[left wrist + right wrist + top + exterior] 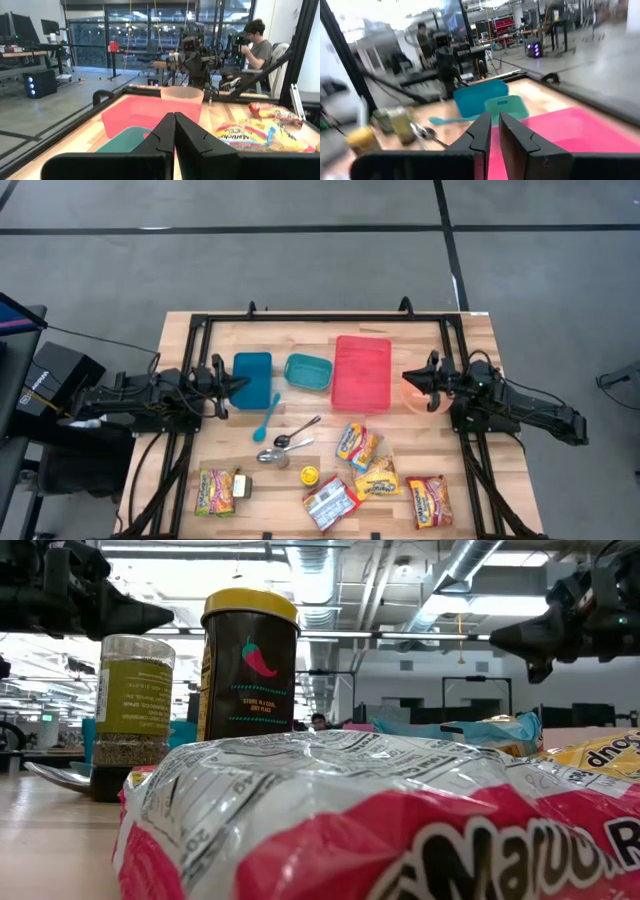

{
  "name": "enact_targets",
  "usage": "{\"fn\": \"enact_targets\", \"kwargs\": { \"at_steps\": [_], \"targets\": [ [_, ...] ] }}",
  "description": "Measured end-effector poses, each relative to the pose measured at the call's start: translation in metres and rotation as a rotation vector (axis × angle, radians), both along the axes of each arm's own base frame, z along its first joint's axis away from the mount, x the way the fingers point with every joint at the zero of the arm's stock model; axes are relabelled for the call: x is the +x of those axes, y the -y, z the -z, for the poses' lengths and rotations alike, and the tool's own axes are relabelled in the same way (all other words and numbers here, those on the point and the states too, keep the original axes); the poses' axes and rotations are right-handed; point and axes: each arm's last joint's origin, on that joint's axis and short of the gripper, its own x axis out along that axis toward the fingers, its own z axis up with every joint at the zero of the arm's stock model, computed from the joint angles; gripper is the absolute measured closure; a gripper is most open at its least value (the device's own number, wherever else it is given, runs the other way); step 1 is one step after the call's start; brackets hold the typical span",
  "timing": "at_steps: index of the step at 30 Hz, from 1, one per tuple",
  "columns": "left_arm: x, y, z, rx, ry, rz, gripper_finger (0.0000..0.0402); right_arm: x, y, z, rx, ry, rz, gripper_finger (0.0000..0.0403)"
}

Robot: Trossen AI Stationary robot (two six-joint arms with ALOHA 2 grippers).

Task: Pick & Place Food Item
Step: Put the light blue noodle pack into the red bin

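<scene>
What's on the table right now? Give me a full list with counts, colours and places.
Blue box: 1, blue, back left.
Teal tub: 1, teal, beside the blue box.
Red tray: 1, red-pink, back centre.
Bowl: 1, peach, back right, under the right gripper.
Blue spoon: 1, light blue, in front of the blue box.
Metal spoons: 2, silver, centre.
Spice jars: 2, one clear standing centre, one yellow-lidded near it.
Noodle packets: 5, yellow and red, across the front.
Person: 1, seated beyond the table.
Left gripper: shut, over the blue box.
Right gripper: nearly shut, empty, over the bowl.
</scene>
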Motion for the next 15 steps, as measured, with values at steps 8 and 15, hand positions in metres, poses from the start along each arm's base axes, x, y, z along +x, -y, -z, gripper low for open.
{"fn": "enact_targets", "kwargs": {
  "at_steps": [8, 15],
  "targets": [
    [-0.006, 0.000, -0.025, -0.108, 0.301, 0.033, 0.0402, -0.001, -0.001, -0.014, 0.270, 0.193, -0.042, 0.0370],
    [-0.008, 0.001, -0.030, -0.183, 0.366, 0.061, 0.0402, -0.003, -0.004, -0.024, 0.328, 0.219, -0.109, 0.0370]
  ]
}}
